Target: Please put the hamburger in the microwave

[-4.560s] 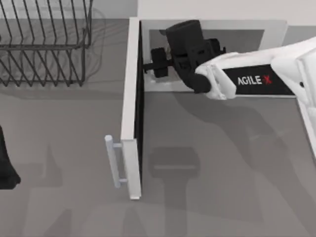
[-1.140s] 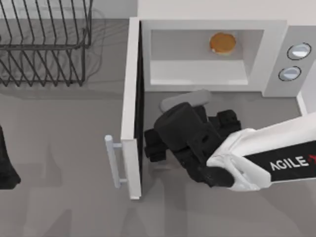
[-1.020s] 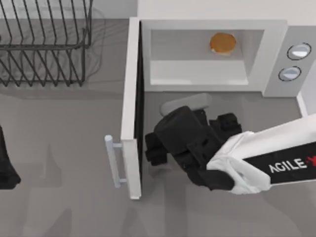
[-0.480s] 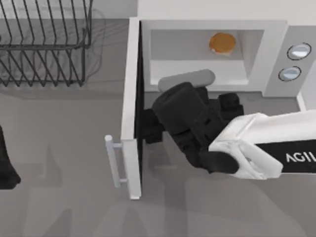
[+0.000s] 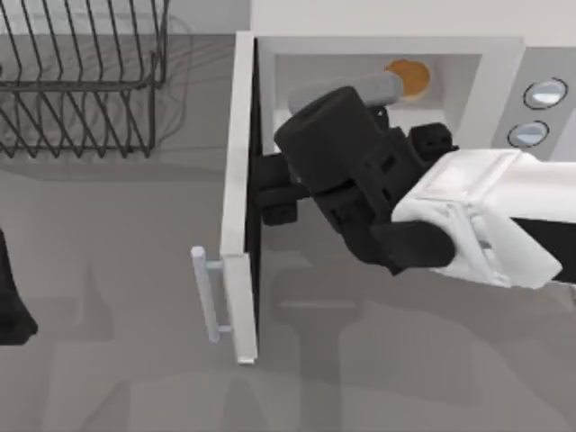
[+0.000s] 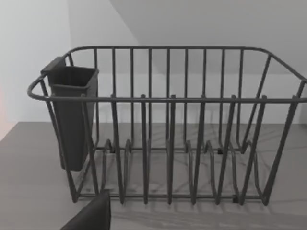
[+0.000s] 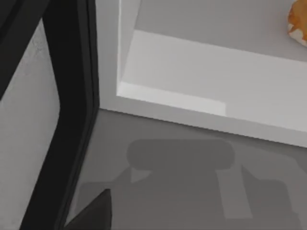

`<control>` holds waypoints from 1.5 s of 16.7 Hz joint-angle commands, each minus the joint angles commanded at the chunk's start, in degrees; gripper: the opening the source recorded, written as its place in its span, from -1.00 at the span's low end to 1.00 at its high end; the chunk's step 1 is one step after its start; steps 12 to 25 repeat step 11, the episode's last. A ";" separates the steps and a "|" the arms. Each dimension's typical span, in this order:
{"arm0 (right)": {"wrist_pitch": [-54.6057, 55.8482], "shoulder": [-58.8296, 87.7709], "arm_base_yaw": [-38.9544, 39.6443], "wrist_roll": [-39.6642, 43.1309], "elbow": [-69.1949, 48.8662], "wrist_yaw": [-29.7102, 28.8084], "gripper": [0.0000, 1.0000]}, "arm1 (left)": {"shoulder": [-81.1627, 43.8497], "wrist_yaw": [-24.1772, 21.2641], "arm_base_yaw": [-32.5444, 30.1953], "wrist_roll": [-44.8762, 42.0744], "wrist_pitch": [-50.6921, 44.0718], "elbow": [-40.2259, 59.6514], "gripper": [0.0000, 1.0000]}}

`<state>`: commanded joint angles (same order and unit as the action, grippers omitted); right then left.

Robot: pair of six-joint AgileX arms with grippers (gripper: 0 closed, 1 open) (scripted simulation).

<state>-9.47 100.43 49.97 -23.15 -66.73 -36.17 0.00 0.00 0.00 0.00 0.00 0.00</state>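
Top view: the small round orange-brown hamburger (image 5: 412, 77) already lies inside the pale cavity of the large boxy white-grey microwave (image 5: 504, 54), whose side-hinged white door with a bar handle (image 5: 236, 225) stands wide open, so placing appears done and at most closing the door is left; the right gripper (image 5: 270, 187) reaches leftward in front of the opening, right beside the door's inner face, and whether its fingers are spread or holding anything cannot be told, while the left arm (image 5: 11, 297) sits parked at the table's left edge. Left wrist view: a black wire dish rack (image 6: 168, 124) with a dark cup on one corner stands on the grey table. Right wrist view: the door's dark inner edge, the cavity floor and an edge of the hamburger (image 7: 298, 21) resting inside.
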 joint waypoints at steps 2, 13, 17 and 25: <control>-2.12 -0.11 -0.06 0.34 -0.14 0.55 1.00 | 0.00 0.00 0.00 0.00 0.00 0.00 1.00; -2.18 0.55 -1.11 1.89 2.31 1.69 1.00 | 0.00 0.00 0.00 0.00 0.00 0.00 1.00; -2.18 0.55 -1.11 1.89 2.31 1.69 1.00 | 0.00 0.00 0.00 0.00 0.00 0.00 1.00; -2.18 0.55 -1.11 1.89 2.31 1.69 1.00 | 0.00 0.00 0.00 0.00 0.00 0.00 1.00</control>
